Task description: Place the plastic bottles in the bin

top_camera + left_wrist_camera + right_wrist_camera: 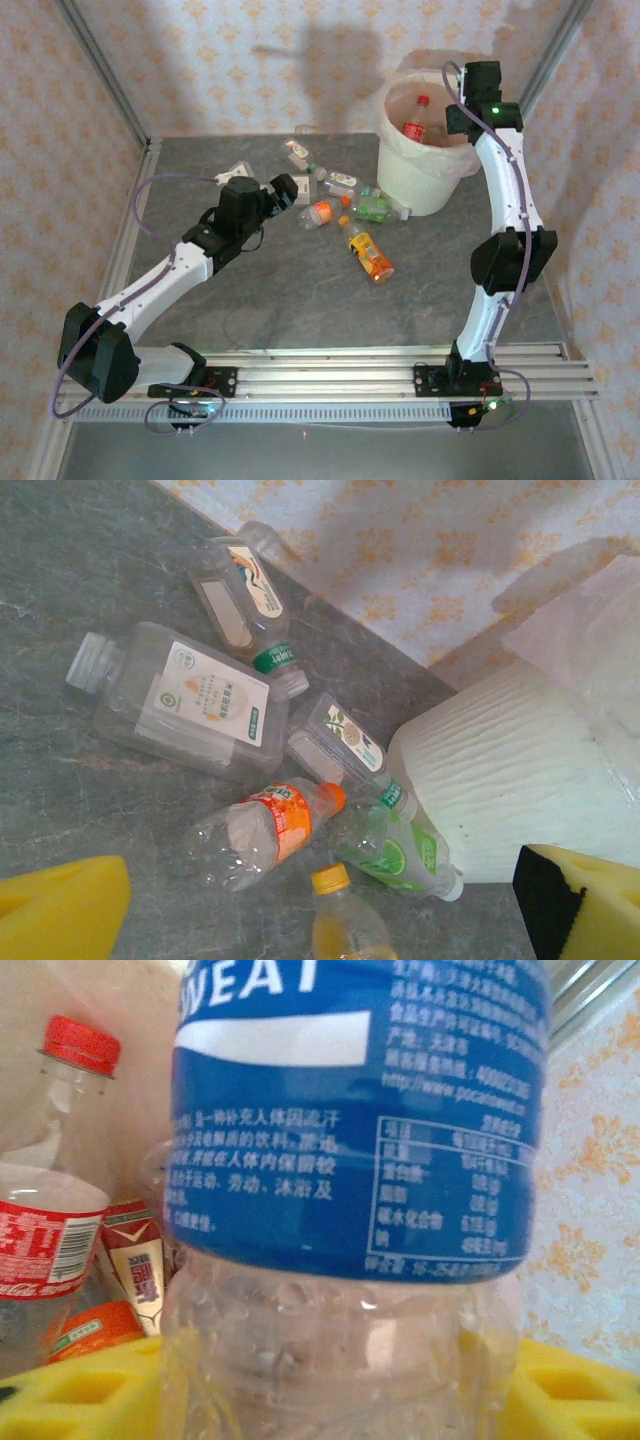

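Note:
Several plastic bottles lie on the grey table left of the bin (425,175). Among them are an orange-labelled one (270,825), a green-labelled one (400,855), a yellow-capped one (345,920) and a big white-labelled one (190,695). My left gripper (285,192) hovers open just left of this heap, its yellow pads (60,910) wide apart. My right gripper (470,100) hangs over the bin's mouth. A blue-labelled bottle (350,1160) stands between its yellow pads (80,1400), touching both. A red-capped bottle (50,1210) lies in the bin.
The bin's ribbed white wall (500,780) stands right beside the green-labelled bottle. Patterned walls and metal rails close the table at the back and sides. Bare grey tabletop (300,300) stretches between the heap and the arm bases.

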Tool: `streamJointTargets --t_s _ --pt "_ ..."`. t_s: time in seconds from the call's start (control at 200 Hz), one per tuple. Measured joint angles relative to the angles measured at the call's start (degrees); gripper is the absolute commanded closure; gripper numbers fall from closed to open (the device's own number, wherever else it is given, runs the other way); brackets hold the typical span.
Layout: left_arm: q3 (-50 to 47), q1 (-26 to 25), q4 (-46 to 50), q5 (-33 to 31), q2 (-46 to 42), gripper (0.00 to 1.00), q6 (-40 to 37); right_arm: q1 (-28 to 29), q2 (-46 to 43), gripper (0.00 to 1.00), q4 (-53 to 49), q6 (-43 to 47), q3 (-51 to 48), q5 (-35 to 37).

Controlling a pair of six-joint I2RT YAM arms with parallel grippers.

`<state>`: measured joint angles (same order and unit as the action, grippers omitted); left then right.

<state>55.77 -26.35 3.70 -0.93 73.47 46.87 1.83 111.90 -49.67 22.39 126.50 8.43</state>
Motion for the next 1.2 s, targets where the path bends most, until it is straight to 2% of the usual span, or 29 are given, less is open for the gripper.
streamJointTargets --t_s 0.125,0.425,0.686,0.931,1.196 --pt "0.0 0.0 0.0 0.0 0.0 0.00 0.0 0.0 1.1 0.16 -0.5 0.5 2.0 1.6" --pt "0.0 0.0 0.0 0.0 0.0 0.00 0.1 0.0 1.1 0.12 -0.7 0.1 3.0 3.9" --pt "0.0 0.0 0.0 0.0 0.4 0.00 0.3 0.0 -1.4 0.07 -0.9 -2.2 1.4 2.7" --pt "0.0 0.0 0.0 0.1 3.1 0.00 1.1 1.5 -17.5 0.04 3.8 -7.1 -13.5 -4.6" --pt "0.4 0.0 0.7 0.2 5.2 0.00 2.2 12.1 -36.6 0.02 15.5 -12.9 -39.0 -17.9"
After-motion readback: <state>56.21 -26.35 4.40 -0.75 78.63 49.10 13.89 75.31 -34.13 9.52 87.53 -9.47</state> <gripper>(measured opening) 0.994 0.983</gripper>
